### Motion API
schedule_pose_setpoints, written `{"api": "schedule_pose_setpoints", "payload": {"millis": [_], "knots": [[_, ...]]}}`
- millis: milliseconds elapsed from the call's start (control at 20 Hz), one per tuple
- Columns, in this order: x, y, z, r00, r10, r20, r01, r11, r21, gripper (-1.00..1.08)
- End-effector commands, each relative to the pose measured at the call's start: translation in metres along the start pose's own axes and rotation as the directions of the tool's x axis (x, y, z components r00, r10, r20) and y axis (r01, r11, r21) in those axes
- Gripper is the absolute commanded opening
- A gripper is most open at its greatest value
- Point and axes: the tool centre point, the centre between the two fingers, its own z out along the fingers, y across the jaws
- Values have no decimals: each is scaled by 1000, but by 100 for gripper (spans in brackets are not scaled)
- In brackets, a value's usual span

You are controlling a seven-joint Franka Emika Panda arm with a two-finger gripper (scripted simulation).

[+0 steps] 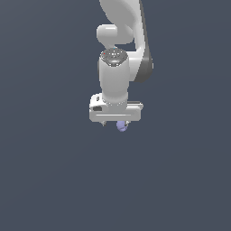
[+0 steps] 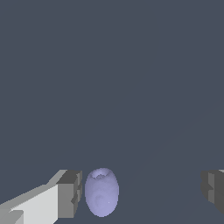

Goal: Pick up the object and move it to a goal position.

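Claw point(image 2: 142, 192) spread, one lavender object point(image 2: 101, 192) between fingers

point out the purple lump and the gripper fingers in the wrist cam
purple lump point(image 2: 101, 192), wrist view, middle of its rounded body
fingers point(image 2: 70, 194), wrist view, dark pad face of the finger nearest the lump

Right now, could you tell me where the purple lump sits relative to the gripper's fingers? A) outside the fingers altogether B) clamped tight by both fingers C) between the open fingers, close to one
C: in the wrist view the purple lump sits between the spread fingers of the gripper, near one and well clear of the other.
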Motion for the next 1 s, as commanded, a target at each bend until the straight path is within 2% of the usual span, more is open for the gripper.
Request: {"api": "schedule_pose_setpoints", "payload": {"millis": [0, 500, 950], "knots": [[0, 0, 0, 1000, 0, 0, 0, 1000, 0, 100], [-4, 28, 3, 1000, 10, 13, -10, 1000, -3, 100], [-12, 19, 13, 1000, -5, 17, 5, 1000, -4, 100]]}}
